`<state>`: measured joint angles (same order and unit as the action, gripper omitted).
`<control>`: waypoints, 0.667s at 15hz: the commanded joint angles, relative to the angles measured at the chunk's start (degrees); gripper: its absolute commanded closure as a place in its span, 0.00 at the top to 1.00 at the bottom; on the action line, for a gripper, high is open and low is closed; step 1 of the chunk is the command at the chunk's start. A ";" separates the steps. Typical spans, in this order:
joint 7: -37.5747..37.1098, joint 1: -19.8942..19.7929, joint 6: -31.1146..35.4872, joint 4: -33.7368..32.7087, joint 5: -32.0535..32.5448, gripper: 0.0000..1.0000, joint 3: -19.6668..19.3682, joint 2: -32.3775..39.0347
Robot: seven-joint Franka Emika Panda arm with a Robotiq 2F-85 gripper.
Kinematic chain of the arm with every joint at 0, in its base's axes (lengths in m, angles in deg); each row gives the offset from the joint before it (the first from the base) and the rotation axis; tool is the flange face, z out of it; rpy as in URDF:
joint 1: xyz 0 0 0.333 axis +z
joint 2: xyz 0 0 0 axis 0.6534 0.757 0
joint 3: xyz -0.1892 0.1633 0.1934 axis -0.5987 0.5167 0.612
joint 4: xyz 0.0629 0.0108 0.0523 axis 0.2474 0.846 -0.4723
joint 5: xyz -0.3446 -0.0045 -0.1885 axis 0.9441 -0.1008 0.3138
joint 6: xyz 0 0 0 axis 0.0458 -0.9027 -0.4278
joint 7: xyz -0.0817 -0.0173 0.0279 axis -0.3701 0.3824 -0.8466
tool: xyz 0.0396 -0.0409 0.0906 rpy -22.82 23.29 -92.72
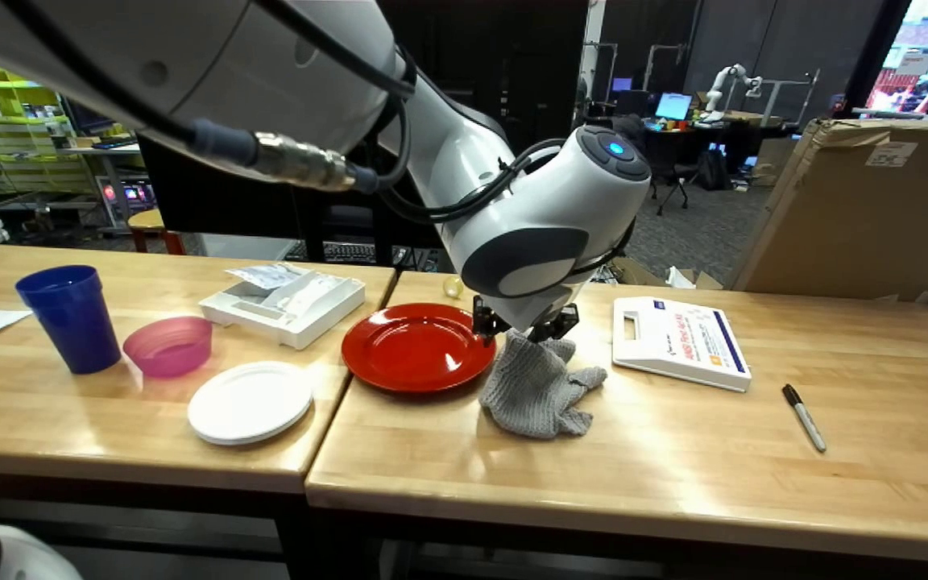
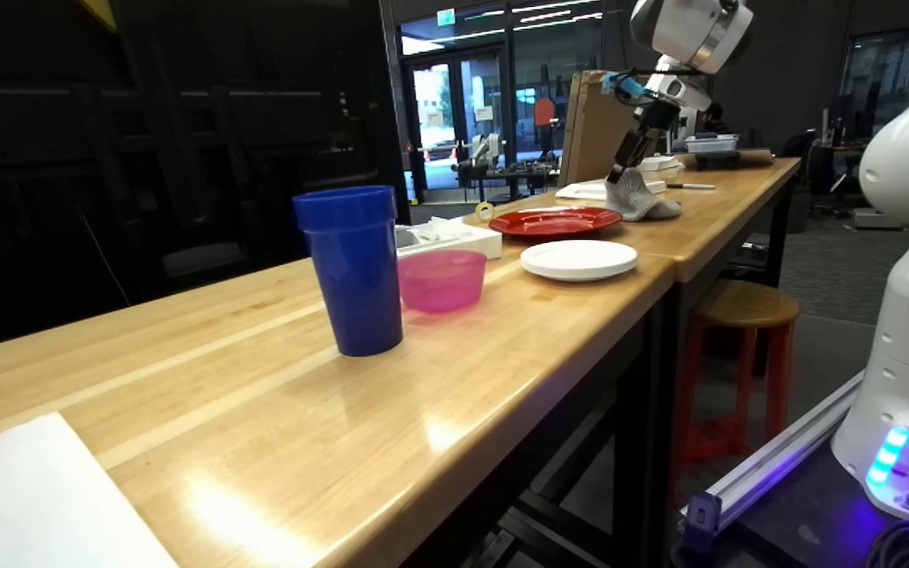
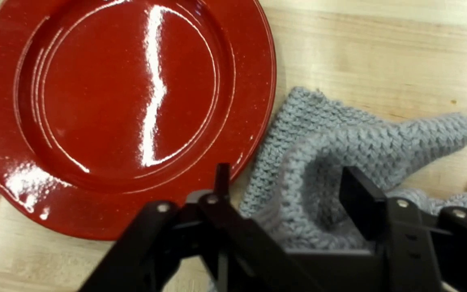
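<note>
Your gripper [image 3: 285, 180] is spread over the grey cloth [image 3: 359, 140], fingers [image 3: 361, 200] either side of its raised fold. Cloth's crumpled on the table [image 1: 875, 354], just beside the red plate [image 3: 103, 101]; white case [image 1: 677, 338] near.

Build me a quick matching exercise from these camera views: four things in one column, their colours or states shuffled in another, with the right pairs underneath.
Things:
1. gripper
2. knit cloth
3. wide-rimmed plate
4. tumbler

Colours or states:
A. glossy red, lying flat
B. jaws apart
C. blue, standing upright
D. gray, crumpled

Right pairs: 1-B; 2-D; 3-A; 4-C
</note>
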<state>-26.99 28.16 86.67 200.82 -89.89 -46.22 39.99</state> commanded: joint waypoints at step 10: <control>12.20 3.91 -13.47 -4.48 -9.77 1.00 -0.14 -2.23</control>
<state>-17.70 31.70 79.67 197.37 -97.96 -45.92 39.09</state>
